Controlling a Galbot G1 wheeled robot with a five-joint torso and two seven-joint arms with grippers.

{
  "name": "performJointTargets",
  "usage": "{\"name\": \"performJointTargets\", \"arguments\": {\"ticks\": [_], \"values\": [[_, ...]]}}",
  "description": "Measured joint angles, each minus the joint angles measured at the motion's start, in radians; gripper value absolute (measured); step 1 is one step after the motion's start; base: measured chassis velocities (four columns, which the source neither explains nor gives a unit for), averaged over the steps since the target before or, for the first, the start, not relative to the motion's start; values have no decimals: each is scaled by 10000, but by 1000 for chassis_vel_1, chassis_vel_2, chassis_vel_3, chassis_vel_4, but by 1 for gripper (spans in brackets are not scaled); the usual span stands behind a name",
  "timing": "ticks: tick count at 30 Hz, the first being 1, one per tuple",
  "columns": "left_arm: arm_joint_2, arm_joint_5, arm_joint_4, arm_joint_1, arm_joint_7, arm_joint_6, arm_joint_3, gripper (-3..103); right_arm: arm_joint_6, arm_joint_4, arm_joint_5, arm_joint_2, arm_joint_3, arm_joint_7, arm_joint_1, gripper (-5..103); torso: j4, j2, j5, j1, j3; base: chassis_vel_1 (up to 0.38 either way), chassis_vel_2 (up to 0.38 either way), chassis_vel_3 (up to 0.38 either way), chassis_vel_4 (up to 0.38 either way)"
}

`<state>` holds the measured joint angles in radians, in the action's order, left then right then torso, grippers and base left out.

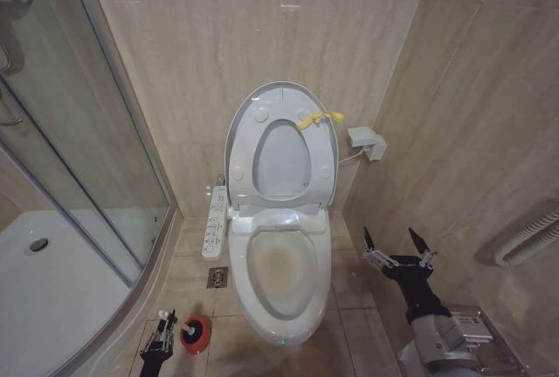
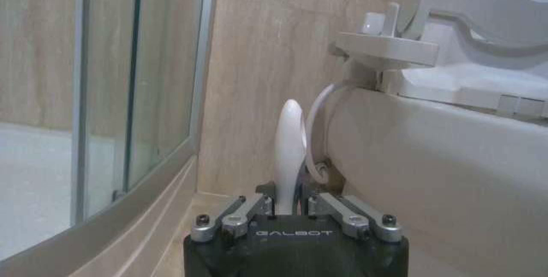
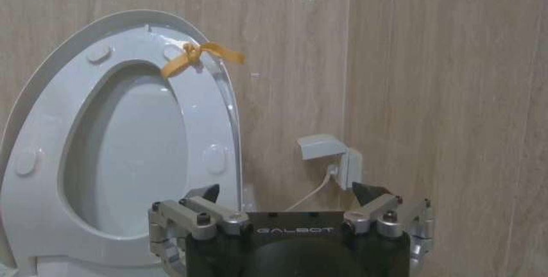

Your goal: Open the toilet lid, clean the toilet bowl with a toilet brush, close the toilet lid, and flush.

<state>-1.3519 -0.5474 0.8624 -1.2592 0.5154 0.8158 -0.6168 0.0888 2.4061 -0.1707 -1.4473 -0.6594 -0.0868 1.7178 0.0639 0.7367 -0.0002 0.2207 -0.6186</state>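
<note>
Right end effector [image 1: 399,246], nearest our head camera: raised beside the toilet on its wall side, fingers spread wide, nothing held; parked.

Toilet, largest item: lid [image 1: 286,91] and seat [image 1: 281,154] both upright against the wall, yellow strap [image 1: 316,119] on the rim. We judge opening done.

Bowl [image 1: 281,263]: exposed, yellowish stain on its inner surface.

Left end effector [image 1: 160,335]: low at the floor between shower tray [image 1: 52,281] and toilet base, fingers closed on the brush [image 2: 289,152] handle, which stands upright between them in the left wrist view.

Holder [image 1: 196,333]: red, on the floor just beside that end effector.

Step in hand, as we judge it: putting the brush back in its holder. We would open the fingers, let go of the thin handle and leave the brush in the holder, then draw back without clipping the side control panel [image 1: 216,222].
</note>
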Motion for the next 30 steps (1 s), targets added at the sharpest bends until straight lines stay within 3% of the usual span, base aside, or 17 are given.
{"name": "performJointTargets", "arguments": {"ticks": [30], "values": [[212,144,-297,279,-106,10,51,19,0,0,0,0,0,0,0,100,1,0,2,0,0,0,0,0,0]]}}
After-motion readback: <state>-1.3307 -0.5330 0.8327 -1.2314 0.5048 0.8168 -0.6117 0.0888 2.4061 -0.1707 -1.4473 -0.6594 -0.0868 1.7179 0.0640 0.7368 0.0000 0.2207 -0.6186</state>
